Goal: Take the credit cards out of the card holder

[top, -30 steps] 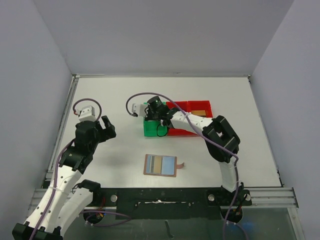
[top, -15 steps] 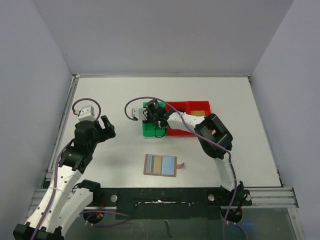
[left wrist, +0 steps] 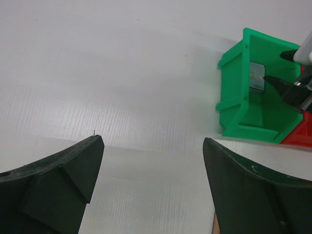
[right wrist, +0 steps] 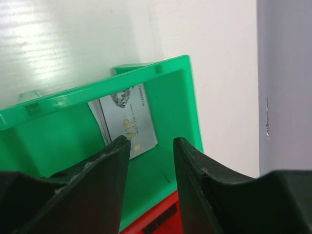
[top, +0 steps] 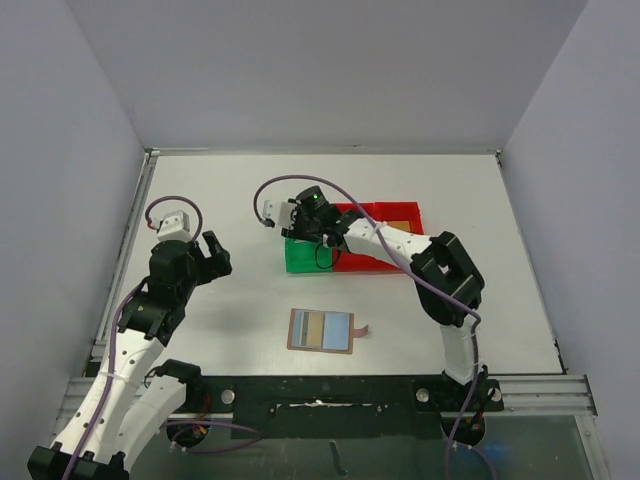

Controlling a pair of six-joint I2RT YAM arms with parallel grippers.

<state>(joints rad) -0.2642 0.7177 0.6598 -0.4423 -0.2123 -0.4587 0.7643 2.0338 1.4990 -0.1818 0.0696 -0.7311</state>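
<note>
Right wrist view: right hand (right wrist: 150, 144) is over the green bin (right wrist: 187, 92), fingers part-way apart with nothing between them. The silver card (right wrist: 127, 119) lies inside the bin, propped against the far wall just past the fingertips. It is free of both fingers.

Left wrist view: left hand (left wrist: 152, 141) is spread wide and empty, hovering over bare tabletop (left wrist: 122, 73) well to the left of the green bin. The silver card shows from here too, inside the bin.

Top view: card holder (top: 321, 330) lies open and flat on the tabletop near the front edge, between the two arms, well apart from the bins. Neither hand is near it. The red bins (top: 375, 210) touch the green bin on its right. A tan patch (top: 404, 226) shows in the far red one, possibly the gold card, but the right arm partly covers it.

Progress, judged:
- Silver card is out and binned. Done.
- Gold card is probably out, if the tan patch is it. Not confirmed.
- Black card is probably the dark patch in the red bin next to the green one.
- The holder shows a tan band among its blue-grey pockets. It is too small to tell whether that is a card or the lining.

Roughly midway or later. What is left is to return to the holder and pull whatever is inside.
</note>
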